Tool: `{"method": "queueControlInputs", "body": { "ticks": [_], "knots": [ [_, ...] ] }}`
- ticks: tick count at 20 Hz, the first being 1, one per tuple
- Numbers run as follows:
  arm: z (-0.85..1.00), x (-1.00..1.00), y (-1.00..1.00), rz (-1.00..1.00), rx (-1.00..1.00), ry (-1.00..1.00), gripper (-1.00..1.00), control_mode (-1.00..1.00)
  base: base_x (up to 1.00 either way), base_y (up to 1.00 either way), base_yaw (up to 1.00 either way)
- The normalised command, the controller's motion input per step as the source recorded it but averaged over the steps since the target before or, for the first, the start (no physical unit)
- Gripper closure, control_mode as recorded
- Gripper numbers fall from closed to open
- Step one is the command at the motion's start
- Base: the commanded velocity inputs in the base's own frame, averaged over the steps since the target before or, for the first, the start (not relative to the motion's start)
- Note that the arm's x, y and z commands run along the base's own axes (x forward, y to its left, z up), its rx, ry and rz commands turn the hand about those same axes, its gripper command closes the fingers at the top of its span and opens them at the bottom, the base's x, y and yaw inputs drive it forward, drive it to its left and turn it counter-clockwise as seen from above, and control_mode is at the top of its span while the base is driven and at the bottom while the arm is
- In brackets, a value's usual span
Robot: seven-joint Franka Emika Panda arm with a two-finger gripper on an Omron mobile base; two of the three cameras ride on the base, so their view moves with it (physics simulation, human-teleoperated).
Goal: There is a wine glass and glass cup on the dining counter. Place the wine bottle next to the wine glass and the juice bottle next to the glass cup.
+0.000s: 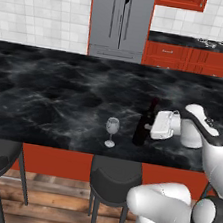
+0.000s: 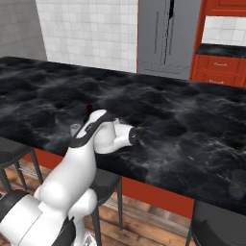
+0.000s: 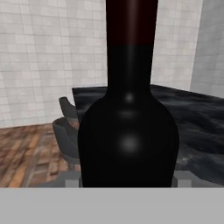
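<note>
The wine bottle [image 1: 144, 126] stands upright on the dining surface [image 1: 44, 98], its long axis vertical, just right of the wine glass [image 1: 111, 131]. The tool [image 1: 154, 125] is clamped on its body from the right, so release means backing away rightward.

The glossy black counter [image 2: 192, 125] with white veining runs across the view over red fronts. The white arm [image 2: 91, 144] rises from the lower left and bends over the counter's near edge. Just behind the arm, a dark red bottle top [image 2: 88, 107] pokes up, and a bit of clear glass [image 2: 74, 128] shows at the arm's left. Beyond the counter stands a grey fridge [image 2: 168, 38], with red cabinets [image 2: 218, 69] to its right.
</note>
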Motion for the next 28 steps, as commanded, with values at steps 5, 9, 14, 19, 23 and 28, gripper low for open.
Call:
{"method": "queueControlInputs", "body": {
  "ticks": [5, 9, 14, 19, 23, 28],
  "knots": [
    [-0.31, 0.23, 0.12, 0.00, -0.02, -0.01, 1.00, -1.00, 0.00, 0.00, 0.00],
    [-0.32, 0.18, 0.07, 0.01, 0.00, -0.05, 1.00, -1.00, 0.00, 0.00, 0.00],
    [-0.35, 0.17, 0.08, 0.02, 0.00, -0.05, 1.00, -1.00, 0.00, 0.00, 0.00],
    [-0.34, 0.20, 0.07, 0.00, 0.00, -0.05, 1.00, -1.00, 0.00, 0.00, 0.00],
    [-0.32, 0.25, 0.04, 0.00, -0.03, -0.05, 1.00, -1.00, 0.00, 0.00, 0.00],
    [-0.28, 0.30, 0.00, 0.00, -0.08, -0.01, 1.00, -1.00, 0.00, 0.00, 0.00]
  ]
}}
